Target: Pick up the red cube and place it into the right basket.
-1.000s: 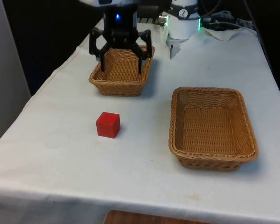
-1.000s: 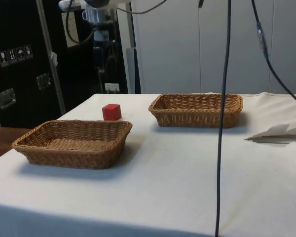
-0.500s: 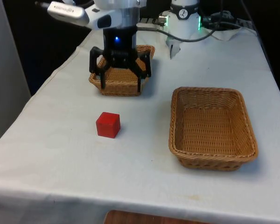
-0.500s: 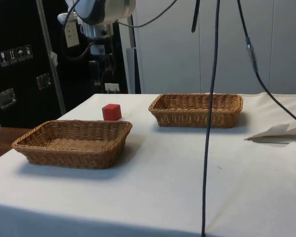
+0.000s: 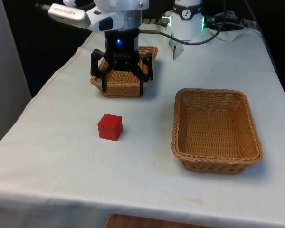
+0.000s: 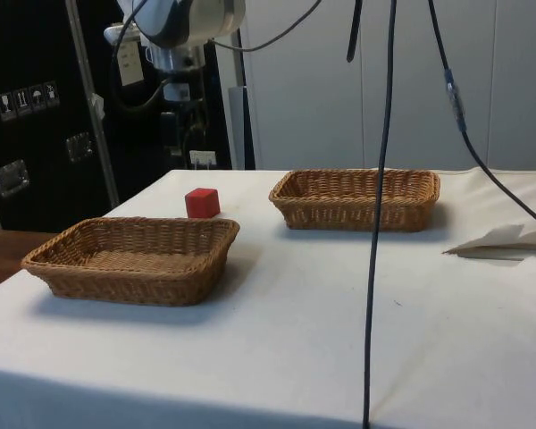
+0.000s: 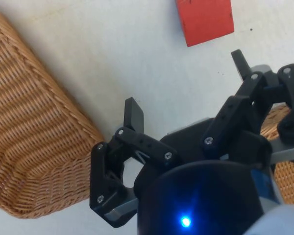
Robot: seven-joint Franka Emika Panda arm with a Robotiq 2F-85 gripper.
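The red cube [image 5: 109, 127] rests on the white cloth towards the front view's left, and the side view has it [image 6: 202, 202] beyond the near basket. My black gripper [image 5: 123, 90] hangs open and empty above the cloth, just in front of the far left basket [image 5: 125, 78] and short of the cube. In the wrist view the gripper [image 7: 186, 87] has its fingers spread wide, with the cube [image 7: 205, 19] ahead of the fingertips. The right basket [image 5: 249, 128] is empty and lies on the front view's right.
Both wicker baskets show in the side view, the near one [image 6: 71, 268] and the far one [image 6: 355, 210]. Black cables [image 6: 380, 179] hang down before the side camera. A crumpled white sheet [image 6: 509, 241] lies on the cloth.
Over the last second the gripper came down and towards the cube, from above the left basket to its near edge. It has barely moved in the last half second. The cube is unmoved.
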